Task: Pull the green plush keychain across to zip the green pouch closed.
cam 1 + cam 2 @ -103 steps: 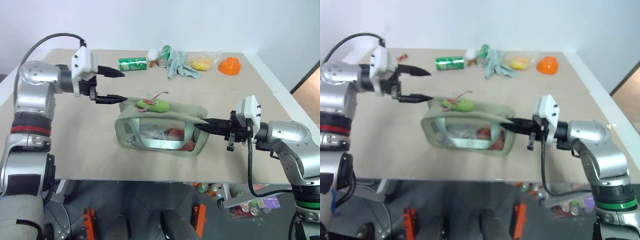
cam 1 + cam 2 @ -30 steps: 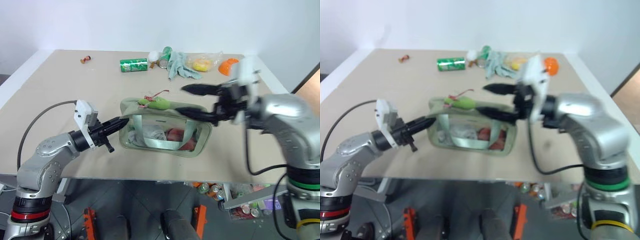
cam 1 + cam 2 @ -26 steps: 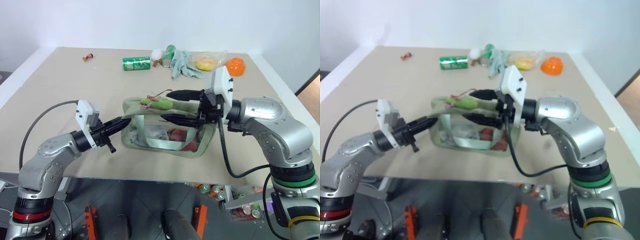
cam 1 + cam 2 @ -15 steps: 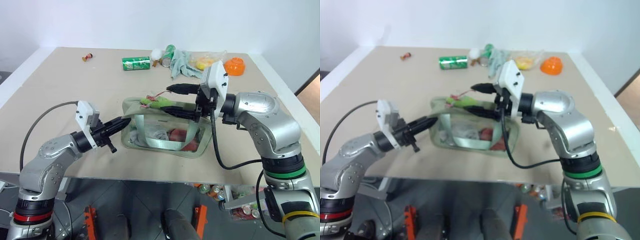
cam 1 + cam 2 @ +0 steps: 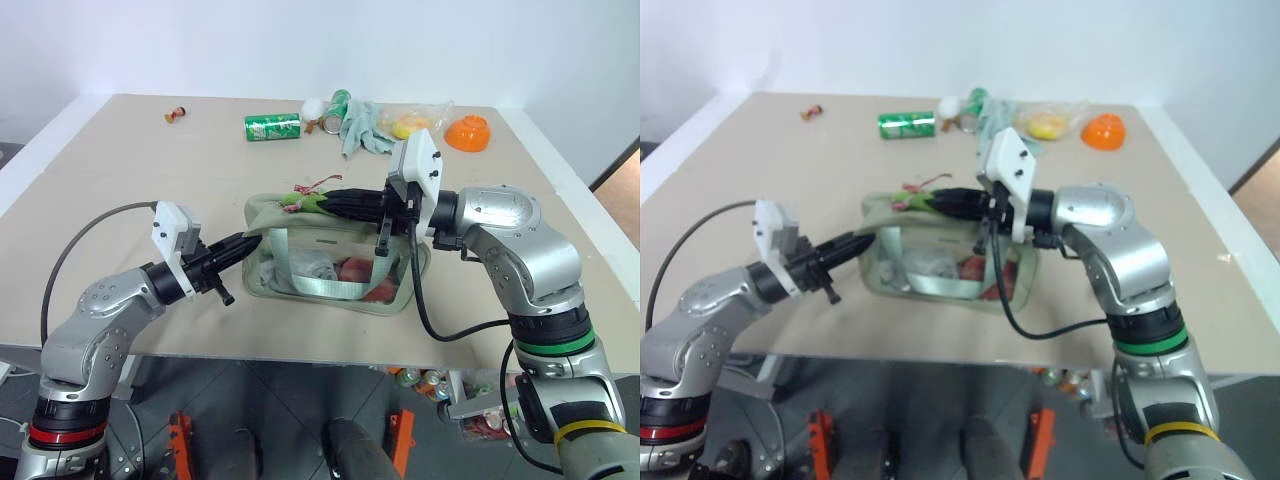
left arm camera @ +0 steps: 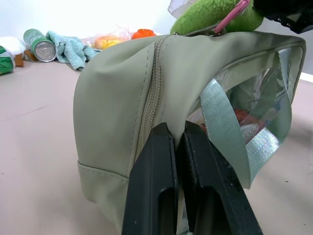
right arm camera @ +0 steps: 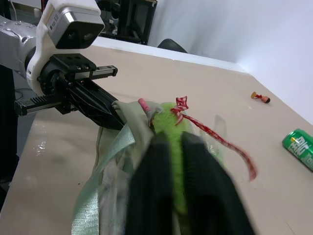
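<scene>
at centre left, the left gripper is pinched on the end fabric of the green pouch, mid-frame. right of that, the green plush keychain is clamped by the right gripper on the pouch's top.

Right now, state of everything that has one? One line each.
left hand: shut on the green pouch's end
right hand: shut on the green plush keychain
green pouch: upright on the table, zipper not yet pulled across
green plush keychain: on top of the pouch, at its left end
soda can: lying on its side
orange bowl: tipped
</scene>
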Action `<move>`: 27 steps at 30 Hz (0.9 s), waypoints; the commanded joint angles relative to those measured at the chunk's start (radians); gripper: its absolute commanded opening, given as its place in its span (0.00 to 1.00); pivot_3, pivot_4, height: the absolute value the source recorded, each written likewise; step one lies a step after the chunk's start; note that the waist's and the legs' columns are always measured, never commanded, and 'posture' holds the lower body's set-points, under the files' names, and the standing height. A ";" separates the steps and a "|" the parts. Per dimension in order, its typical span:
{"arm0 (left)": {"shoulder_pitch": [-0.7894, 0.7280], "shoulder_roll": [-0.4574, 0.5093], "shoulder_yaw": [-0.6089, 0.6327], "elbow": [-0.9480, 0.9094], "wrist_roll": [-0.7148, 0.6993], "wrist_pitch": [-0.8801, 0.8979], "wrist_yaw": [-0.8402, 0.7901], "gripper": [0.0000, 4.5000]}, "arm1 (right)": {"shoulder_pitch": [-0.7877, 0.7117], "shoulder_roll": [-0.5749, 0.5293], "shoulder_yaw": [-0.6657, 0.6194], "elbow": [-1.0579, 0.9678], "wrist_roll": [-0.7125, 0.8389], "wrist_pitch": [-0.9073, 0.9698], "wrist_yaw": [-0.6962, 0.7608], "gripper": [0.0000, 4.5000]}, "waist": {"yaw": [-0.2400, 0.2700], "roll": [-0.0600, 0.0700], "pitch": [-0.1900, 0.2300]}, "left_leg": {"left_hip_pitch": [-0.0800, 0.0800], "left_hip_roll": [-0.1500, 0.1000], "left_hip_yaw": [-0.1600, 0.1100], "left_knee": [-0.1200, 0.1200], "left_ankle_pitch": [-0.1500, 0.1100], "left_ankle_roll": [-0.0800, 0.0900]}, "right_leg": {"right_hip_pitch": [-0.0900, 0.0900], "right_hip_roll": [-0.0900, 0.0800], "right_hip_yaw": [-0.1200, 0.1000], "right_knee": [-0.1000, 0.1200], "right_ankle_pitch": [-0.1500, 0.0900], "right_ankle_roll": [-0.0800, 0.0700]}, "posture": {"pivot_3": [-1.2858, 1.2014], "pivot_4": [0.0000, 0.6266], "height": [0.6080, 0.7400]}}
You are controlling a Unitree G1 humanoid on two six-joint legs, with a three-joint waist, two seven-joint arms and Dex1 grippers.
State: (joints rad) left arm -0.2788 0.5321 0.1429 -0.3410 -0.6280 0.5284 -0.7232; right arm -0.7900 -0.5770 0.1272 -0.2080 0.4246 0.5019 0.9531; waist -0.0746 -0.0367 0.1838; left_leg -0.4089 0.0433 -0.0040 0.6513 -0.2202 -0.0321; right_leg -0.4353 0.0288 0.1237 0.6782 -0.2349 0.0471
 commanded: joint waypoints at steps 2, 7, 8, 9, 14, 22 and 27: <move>-0.005 0.002 -0.015 0.007 0.019 -0.003 0.009 0.00 | 0.000 -0.003 -0.012 -0.018 -0.008 -0.025 0.008 0.01 | 0.000 0.000 0.000 | 0.000 0.000 0.000 0.000 0.000 0.000 | 0.000 0.000 0.000 0.000 0.000 0.000 | 0.52 0.24 1.00; -0.008 -0.003 -0.018 0.016 0.020 -0.006 0.015 0.00 | 0.014 -0.019 -0.047 -0.031 -0.008 -0.036 -0.002 0.01 | 0.000 0.000 0.000 | 0.000 0.000 0.000 0.000 0.000 0.000 | 0.000 0.000 0.000 0.000 0.000 0.000 | 0.52 0.24 1.00; -0.008 -0.006 -0.016 0.018 0.020 -0.005 0.020 0.00 | 0.019 -0.027 -0.065 -0.033 -0.008 -0.042 -0.010 0.01 | 0.000 0.000 0.000 | 0.000 0.000 0.000 0.000 0.000 0.000 | 0.000 0.000 0.000 0.000 0.000 0.000 | 0.52 0.24 1.00; -0.009 -0.008 -0.015 0.020 0.020 -0.003 0.023 0.00 | 0.023 -0.033 -0.077 -0.034 -0.009 -0.046 -0.016 0.01 | 0.001 0.000 0.000 | 0.000 0.000 0.000 0.000 0.000 0.000 | 0.000 0.000 0.000 0.000 0.000 0.000 | 0.52 0.24 1.00; -0.009 -0.004 -0.004 0.026 0.020 -0.006 0.029 0.00 | 0.087 -0.141 -0.198 -0.036 -0.010 -0.072 -0.023 0.01 | 0.003 0.000 0.000 | 0.000 -0.001 0.000 0.000 0.000 0.000 | 0.001 -0.001 0.000 0.000 0.000 0.001 | 0.52 0.24 1.00; -0.009 0.007 -0.001 0.044 0.030 -0.012 0.029 0.00 | 0.223 -0.283 -0.343 0.008 -0.047 -0.130 -0.042 0.01 | 0.002 0.000 0.000 | 0.001 -0.001 0.000 0.000 0.000 0.000 | 0.002 -0.001 0.001 -0.001 0.000 0.001 | 0.52 0.24 1.00; -0.004 0.014 -0.003 0.050 0.034 -0.013 0.029 0.00 | 0.301 -0.356 -0.441 0.072 -0.082 -0.172 -0.060 0.01 | 0.001 0.000 0.000 | 0.002 -0.001 0.001 0.001 0.000 0.000 | 0.003 -0.001 0.002 -0.001 0.000 0.001 | 0.52 0.24 1.00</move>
State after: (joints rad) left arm -0.2963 0.5281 0.1306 -0.3038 -0.6162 0.5074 -0.7055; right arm -0.4957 -0.8958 -0.2311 -0.1503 0.3619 0.3557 0.9137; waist -0.0733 -0.0367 0.1838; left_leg -0.4069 0.0418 -0.0031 0.6519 -0.2202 -0.0320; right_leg -0.4327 0.0276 0.1254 0.6776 -0.2352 0.0478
